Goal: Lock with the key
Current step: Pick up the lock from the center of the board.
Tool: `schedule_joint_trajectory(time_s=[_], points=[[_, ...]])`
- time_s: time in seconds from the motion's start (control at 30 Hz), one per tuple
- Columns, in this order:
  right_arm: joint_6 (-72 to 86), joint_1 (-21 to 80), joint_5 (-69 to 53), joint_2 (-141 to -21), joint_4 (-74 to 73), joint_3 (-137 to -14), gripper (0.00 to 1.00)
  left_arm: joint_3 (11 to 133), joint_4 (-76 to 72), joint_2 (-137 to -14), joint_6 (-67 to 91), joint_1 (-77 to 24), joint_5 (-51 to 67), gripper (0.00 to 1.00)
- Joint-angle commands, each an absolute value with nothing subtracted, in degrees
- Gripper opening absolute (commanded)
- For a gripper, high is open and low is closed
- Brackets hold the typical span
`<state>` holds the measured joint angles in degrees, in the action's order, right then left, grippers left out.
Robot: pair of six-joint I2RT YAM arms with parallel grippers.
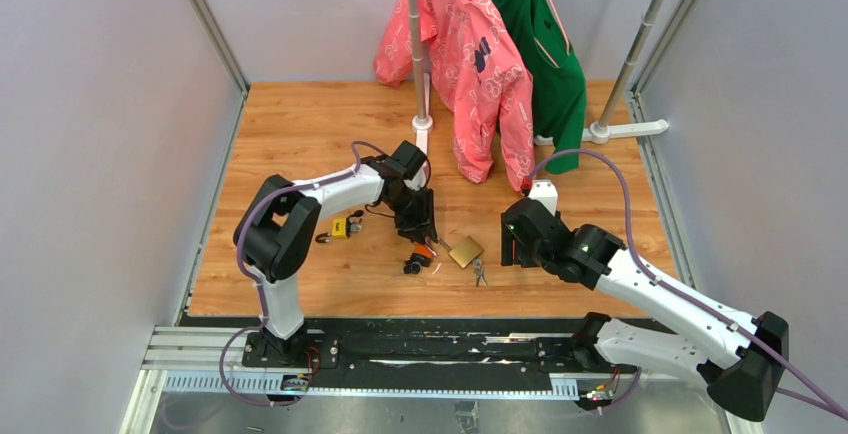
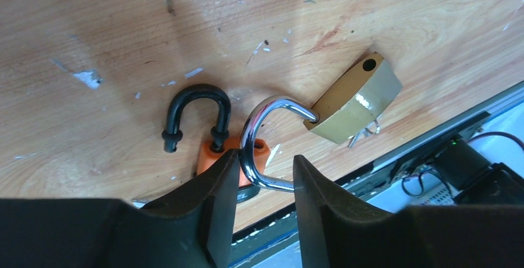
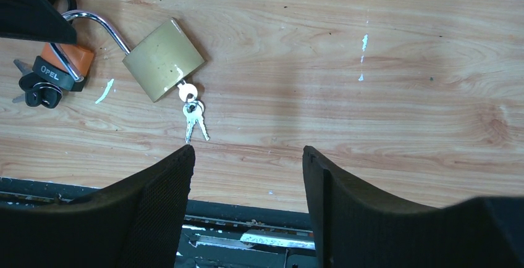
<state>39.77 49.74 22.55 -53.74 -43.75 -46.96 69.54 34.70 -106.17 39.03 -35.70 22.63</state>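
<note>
Brass padlock (image 3: 164,59): its steel shackle (image 2: 247,138) sits between left gripper (image 2: 266,157) fingers, maybe pinched, we can't tell; right gripper (image 3: 247,149) hangs spread wide, holding nothing, near 2 keys (image 3: 196,126).

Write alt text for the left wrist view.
The left gripper straddles the open silver shackle of a brass padlock resting on the wooden table. An orange padlock with a black shackle lies right beside it.
</note>
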Motion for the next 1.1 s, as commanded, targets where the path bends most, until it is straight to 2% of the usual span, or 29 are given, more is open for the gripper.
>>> schedule_joint_trajectory(time_s=[0.0, 0.17, 0.23, 0.3, 0.43, 0.6, 0.83, 0.97, 1.0, 1.07], points=[[40.5, 49.2, 24.0, -53.8, -45.1, -46.4, 0.67, 68.6, 31.3, -107.3, 39.9, -35.7, 25.5, 0.39], [40.9, 49.0, 23.3, -54.2, -44.8, -46.5, 0.68, 69.4, 30.6, -108.3, 40.4, -35.8, 26.6, 0.19], [41.5, 48.5, 20.9, -54.4, -43.7, -46.1, 0.68, 70.4, 31.3, -108.4, 39.7, -35.7, 25.7, 0.01], [42.2, 47.0, 17.3, -54.6, -42.0, -45.2, 0.69, 71.9, 32.7, -108.2, 38.2, -35.7, 24.8, 0.0], [43.2, 40.7, 2.6, -53.9, -34.4, -40.0, 0.71, 73.7, 33.5, -104.7, 33.8, -35.7, 22.1, 0.0], [40.7, 30.0, -14.2, -53.2, -21.5, -33.6, 0.72, 71.2, 29.0, -96.7, 26.5, -35.6, 22.1, 0.0], [30.6, 27.6, -30.1, -63.0, -4.1, -32.5, 0.71, 70.3, 29.3, -94.3, 19.5, -35.6, 28.7, 0.0], [25.6, 29.9, -29.4, -68.7, 2.1, -36.4, 0.65, 70.4, 31.0, -94.8, 17.7, -35.6, 28.8, 0.0], [23.1, 31.2, -27.1, -69.7, 3.9, -37.1, 0.59, 70.6, 31.4, -95.1, 17.5, -35.6, 28.6, 0.0], [18.6, 34.9, -19.8, -71.3, 5.2, -38.7, 0.55, 71.0, 32.2, -95.7, 17.2, -35.6, 28.6, 0.0]])
